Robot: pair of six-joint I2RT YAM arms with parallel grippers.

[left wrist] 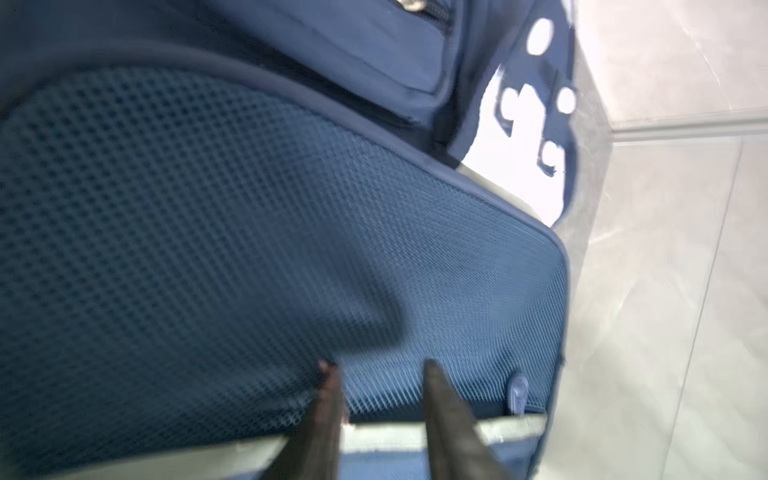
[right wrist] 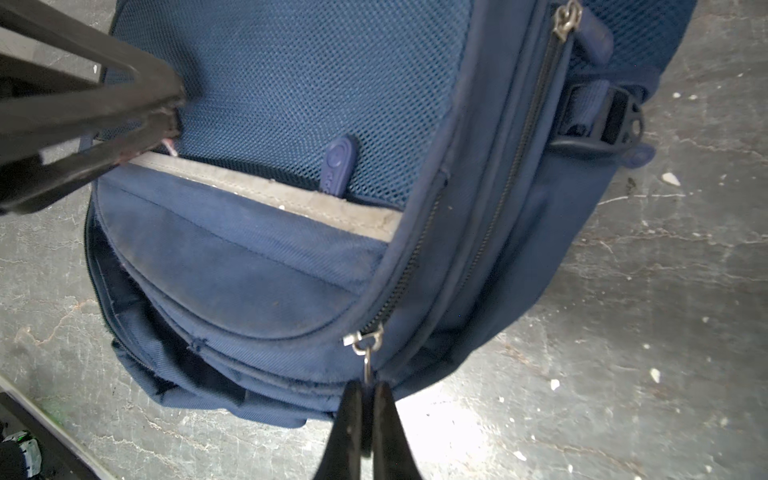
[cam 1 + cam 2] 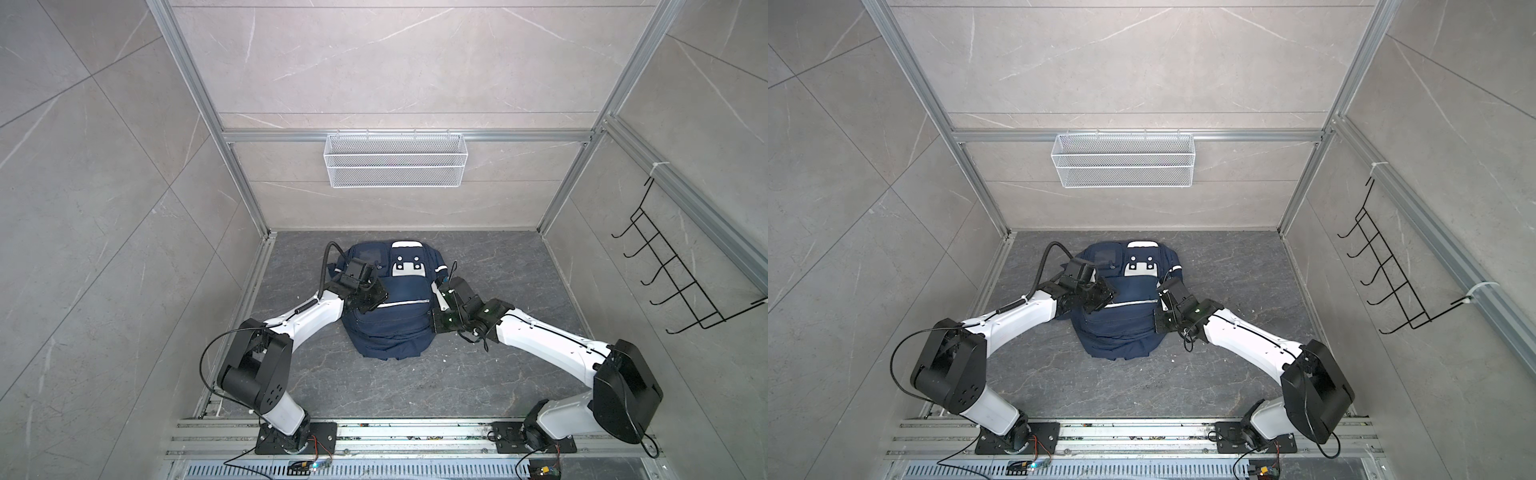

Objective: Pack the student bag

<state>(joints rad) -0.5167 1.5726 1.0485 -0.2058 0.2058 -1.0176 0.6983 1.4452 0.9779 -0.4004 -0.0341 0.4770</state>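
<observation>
The student bag [image 3: 390, 332] [image 3: 1117, 332], a navy-blue backpack, lies flat in the middle of the dark floor in both top views. A silver stripe [image 3: 405, 304] [image 2: 266, 191] crosses its front pocket. My left gripper [image 3: 376, 301] [image 1: 379, 365] hangs over the left end of that stripe. Its jaws are apart, with both tips at the mesh panel [image 1: 249, 228] and nothing between them. At the bag's right side my right gripper [image 3: 435, 324] [image 2: 368, 386] is shut on the metal zipper pull below the slider [image 2: 368, 338]. A blue rubber tab [image 2: 338, 162] lies on the mesh.
A white wire basket [image 3: 394, 160] hangs on the back wall and a black hook rack [image 3: 673, 266] on the right wall. Aluminium rails [image 3: 374, 436] run along the front by both arm bases. White crumbs [image 2: 669, 178] dot the floor right of the bag.
</observation>
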